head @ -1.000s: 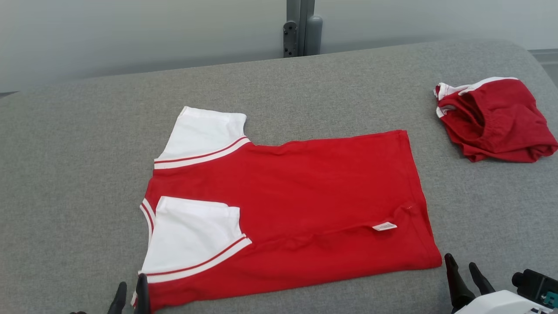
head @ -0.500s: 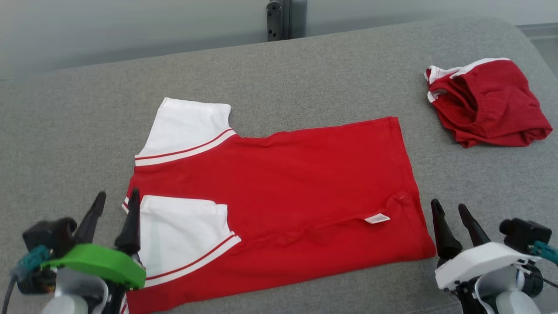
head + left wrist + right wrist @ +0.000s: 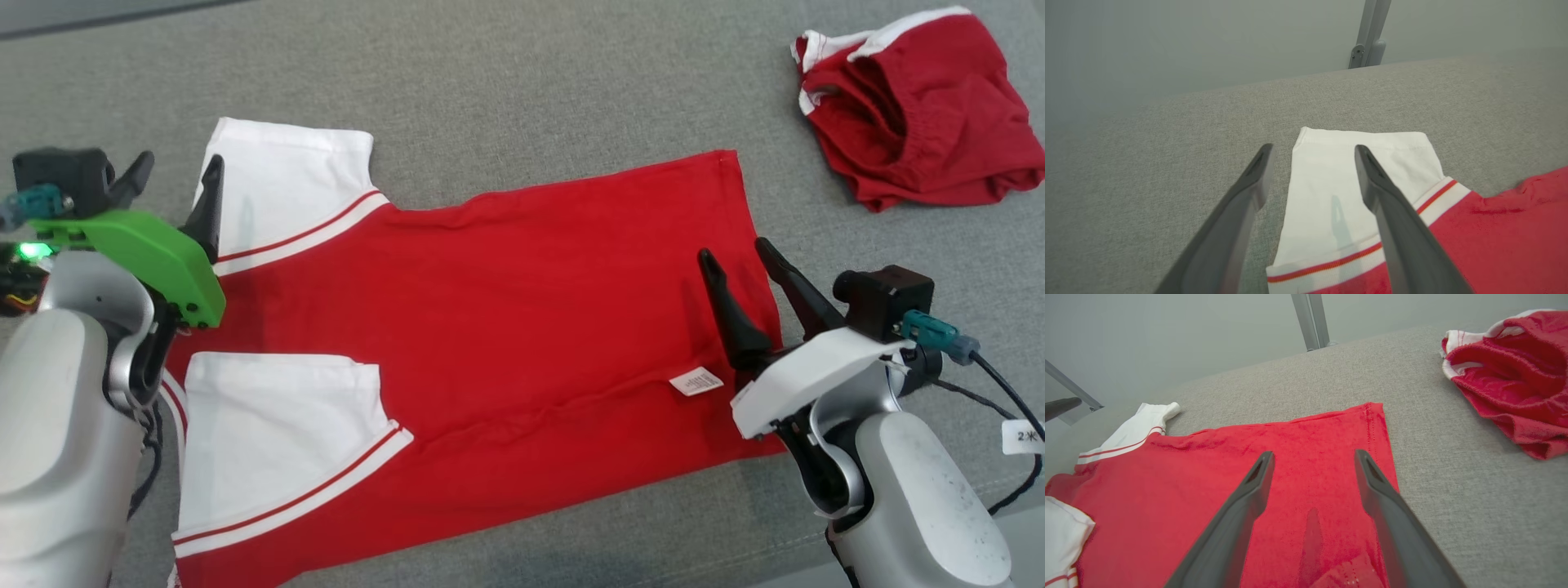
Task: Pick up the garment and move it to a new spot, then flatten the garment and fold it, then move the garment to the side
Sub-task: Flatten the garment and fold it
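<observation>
Lab-like test setup, grey cloth-covered table (image 3: 522, 82), plain grey wall (image 3: 1167, 41), metal post (image 3: 1370, 34)

Bare grey surface (image 3: 506, 90) beyond shirt (image 3: 531, 286), crumpled red cloth (image 3: 922, 114) far right

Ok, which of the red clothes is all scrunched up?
The small bundle at the far right, bunched in a heap with white trim showing. The big shirt in the middle lies spread out flat.
</observation>
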Controlling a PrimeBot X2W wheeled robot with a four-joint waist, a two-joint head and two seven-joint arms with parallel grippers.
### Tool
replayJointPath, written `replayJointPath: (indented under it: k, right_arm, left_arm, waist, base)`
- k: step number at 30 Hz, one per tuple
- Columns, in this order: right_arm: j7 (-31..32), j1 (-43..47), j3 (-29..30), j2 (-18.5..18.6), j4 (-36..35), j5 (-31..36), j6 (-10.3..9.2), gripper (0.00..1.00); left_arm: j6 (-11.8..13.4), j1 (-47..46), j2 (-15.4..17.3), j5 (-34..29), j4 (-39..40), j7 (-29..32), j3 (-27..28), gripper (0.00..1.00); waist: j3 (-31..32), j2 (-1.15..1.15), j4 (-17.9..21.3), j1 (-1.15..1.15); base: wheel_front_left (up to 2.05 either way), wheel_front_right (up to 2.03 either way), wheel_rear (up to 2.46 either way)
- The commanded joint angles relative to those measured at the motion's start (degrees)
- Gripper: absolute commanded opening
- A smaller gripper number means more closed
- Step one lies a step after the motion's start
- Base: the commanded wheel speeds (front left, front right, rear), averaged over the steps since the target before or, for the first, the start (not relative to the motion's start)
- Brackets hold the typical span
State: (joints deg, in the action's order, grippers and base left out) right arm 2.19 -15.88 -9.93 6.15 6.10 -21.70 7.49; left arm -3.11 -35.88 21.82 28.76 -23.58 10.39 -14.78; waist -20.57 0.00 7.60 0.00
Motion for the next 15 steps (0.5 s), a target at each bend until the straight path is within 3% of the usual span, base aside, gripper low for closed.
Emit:
replayJointPath:
  k: [1,12,15]
  right_arm:
    - [-0.27,-1.27,-0.65,0.39,0.2,-0.16,-0.01,1.0]
    - [-1.63,-8.3,-5.15,2.83,0.82,-1.11,-0.01,1.0]
    - [-1.77,-9.66,-5.62,3.82,1.15,-1.2,-0.01,1.0]
  left_arm:
    - [-0.28,-2.12,0.61,-0.37,-1.37,0.58,-0.02,1.0]
    - [1.49,-13.35,1.76,-1.6,-11.96,3.49,0.02,1.0]
    - [0.69,-14.34,2.2,-2.07,-13.89,4.76,-0.94,1.0]
  waist:
    - [-4.81,0.0,2.95,0.0]
    - [-9.87,0.0,4.92,0.0]
    - [-10.06,0.0,4.91,0.0]
  base:
    - [0.0,0.0,0.0]
    - [0.0,0.0,0.0]
    - [0.0,0.0,0.0]
